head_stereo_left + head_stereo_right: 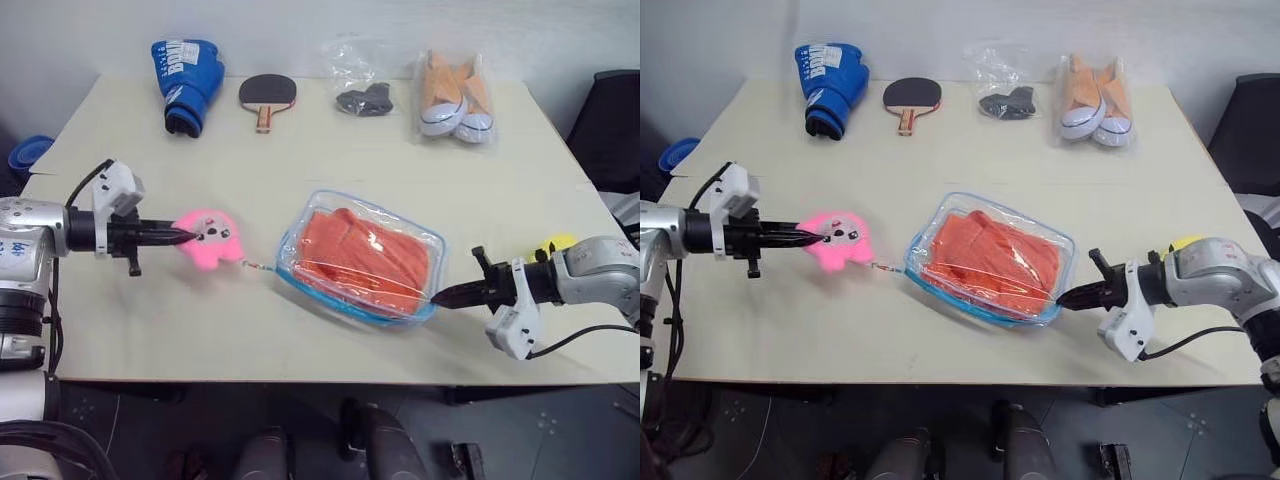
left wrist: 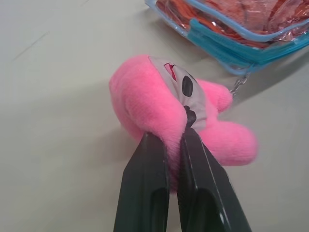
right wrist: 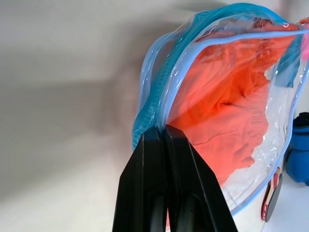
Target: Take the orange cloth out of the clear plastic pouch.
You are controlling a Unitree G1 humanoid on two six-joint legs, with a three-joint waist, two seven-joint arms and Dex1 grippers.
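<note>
The orange cloth lies inside the clear pouch mid-table — right gripper pinching the pouch's blue edge, left gripper pinching a pink plush chained to it — with a blue glove, lettering unreadable, at the far edge.

bare table lies open between the clear plastic pouch and the far row of items
</note>
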